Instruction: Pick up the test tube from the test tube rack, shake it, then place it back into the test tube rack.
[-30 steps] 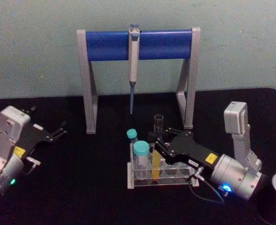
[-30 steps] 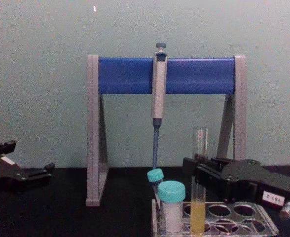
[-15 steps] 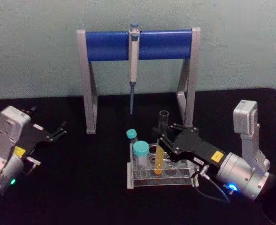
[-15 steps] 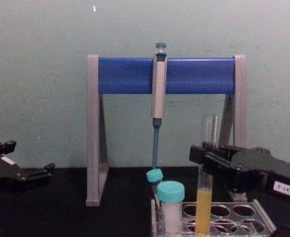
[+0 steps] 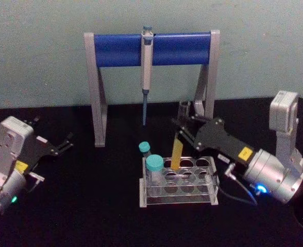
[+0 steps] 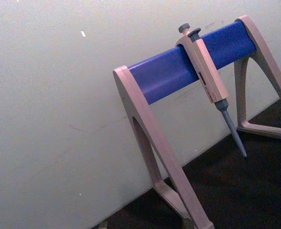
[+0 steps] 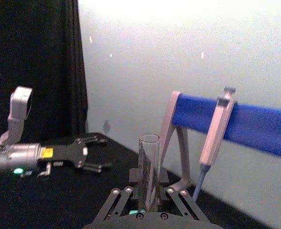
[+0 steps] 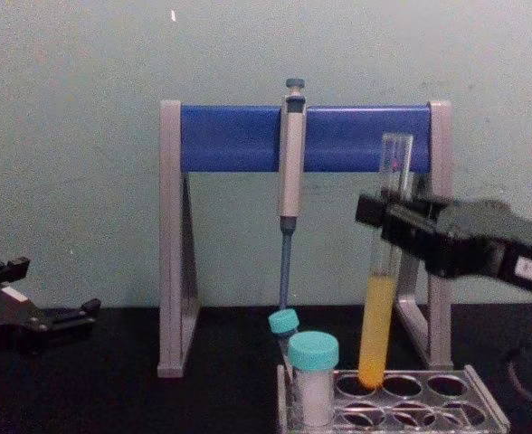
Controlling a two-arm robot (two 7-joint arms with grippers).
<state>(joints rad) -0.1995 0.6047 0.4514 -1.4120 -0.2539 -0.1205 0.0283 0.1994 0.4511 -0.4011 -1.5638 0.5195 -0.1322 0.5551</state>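
Over the black table (image 5: 100, 206) my right gripper (image 8: 388, 221) squeezes the test tube (image 8: 377, 316), yellow end hanging below the jaws just over the test tube rack (image 8: 488, 414), so I'd lift higher before shaking; left gripper (image 5: 64, 144) sits open.

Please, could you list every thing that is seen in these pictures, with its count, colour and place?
test tube: one, clear with yellow-orange liquid, held just over the rack
test tube rack: one, clear greyish, mid-table
teal-capped tubes: two, teal caps, at the rack's left end
pipette: one, grey, hanging on the stand
pipette stand: one, grey with blue bar, behind the rack
table: one, black
left gripper: one, open, parked at the left
right gripper: one, shut on the test tube
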